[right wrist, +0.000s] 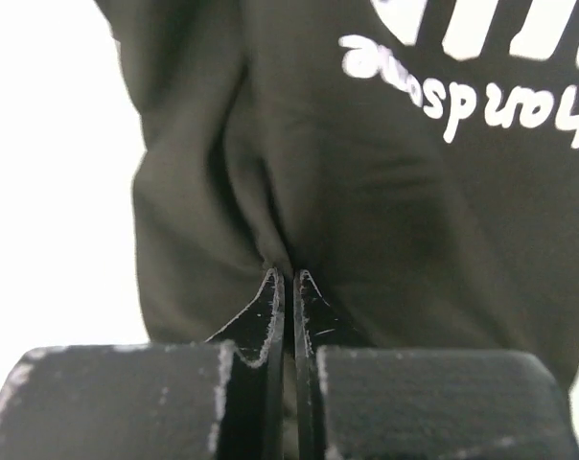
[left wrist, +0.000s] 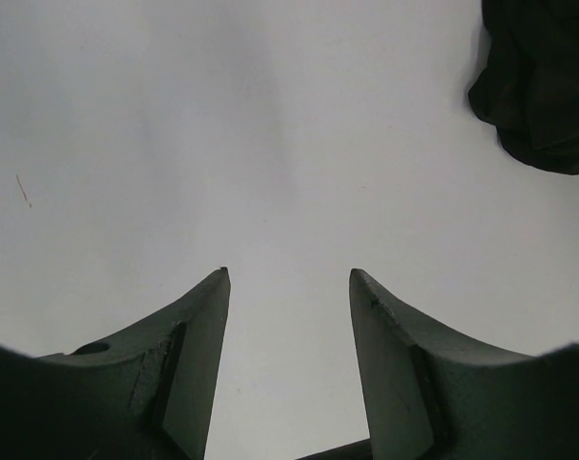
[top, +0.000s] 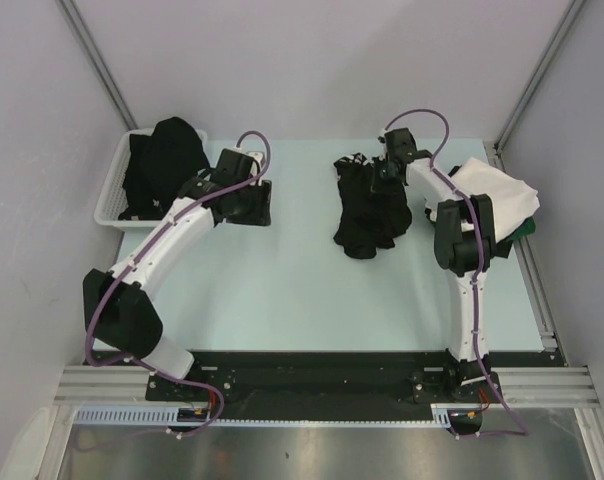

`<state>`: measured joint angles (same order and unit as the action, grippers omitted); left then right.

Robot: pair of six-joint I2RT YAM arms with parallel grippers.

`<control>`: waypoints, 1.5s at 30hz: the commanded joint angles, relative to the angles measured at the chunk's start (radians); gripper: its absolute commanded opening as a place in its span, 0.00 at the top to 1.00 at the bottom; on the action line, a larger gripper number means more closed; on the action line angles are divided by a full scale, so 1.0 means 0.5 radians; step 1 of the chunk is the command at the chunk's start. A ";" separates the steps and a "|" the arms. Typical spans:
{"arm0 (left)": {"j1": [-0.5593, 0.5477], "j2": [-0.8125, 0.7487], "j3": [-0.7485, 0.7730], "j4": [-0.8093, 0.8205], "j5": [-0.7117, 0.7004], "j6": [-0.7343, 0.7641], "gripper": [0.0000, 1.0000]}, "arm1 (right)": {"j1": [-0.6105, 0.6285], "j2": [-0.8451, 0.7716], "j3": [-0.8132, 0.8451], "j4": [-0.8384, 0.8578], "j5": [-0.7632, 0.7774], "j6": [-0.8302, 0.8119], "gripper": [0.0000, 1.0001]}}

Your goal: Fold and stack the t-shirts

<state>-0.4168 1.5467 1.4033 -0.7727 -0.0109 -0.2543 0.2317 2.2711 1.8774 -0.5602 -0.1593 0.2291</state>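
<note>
A crumpled black t-shirt (top: 372, 212) lies on the table's far middle. My right gripper (top: 384, 168) is at its far edge. In the right wrist view the gripper (right wrist: 289, 274) is shut, pinching a fold of this black shirt (right wrist: 366, 192), which bears white lettering (right wrist: 462, 86). My left gripper (top: 262, 203) is open and empty over bare table, right of the basket. In the left wrist view it (left wrist: 288, 276) shows spread jaws, with a lump of black cloth (left wrist: 544, 86) at the top right. More black shirts (top: 164, 160) fill the basket. A white shirt (top: 497, 185) lies at the far right on a dark green one (top: 528, 229).
The white slotted basket (top: 110, 195) stands at the far left of the table. The pale table (top: 282, 290) has metal rails along its right and near edges. Grey walls enclose the table on three sides.
</note>
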 commanded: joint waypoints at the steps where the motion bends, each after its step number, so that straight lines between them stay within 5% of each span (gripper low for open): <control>1: -0.013 -0.090 -0.054 0.017 0.025 -0.007 0.42 | 0.052 -0.081 0.316 -0.088 -0.093 0.082 1.00; 9: -0.016 -0.090 -0.147 0.156 0.138 -0.056 0.42 | 0.242 -0.302 1.337 -0.423 0.027 -0.004 1.00; 21: -0.019 -0.087 -0.217 0.294 0.105 -0.136 0.42 | 0.438 -0.716 1.304 -0.211 -0.409 0.349 1.00; 45: -0.019 -0.170 -0.521 0.428 -0.024 -0.261 0.43 | 0.282 -1.342 1.283 0.316 -0.114 0.134 1.00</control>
<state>-0.4191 1.4944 1.1553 -0.6022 -0.0097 -0.3531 0.3820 1.6676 2.5118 -0.5678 -0.2749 0.3447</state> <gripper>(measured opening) 0.572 0.021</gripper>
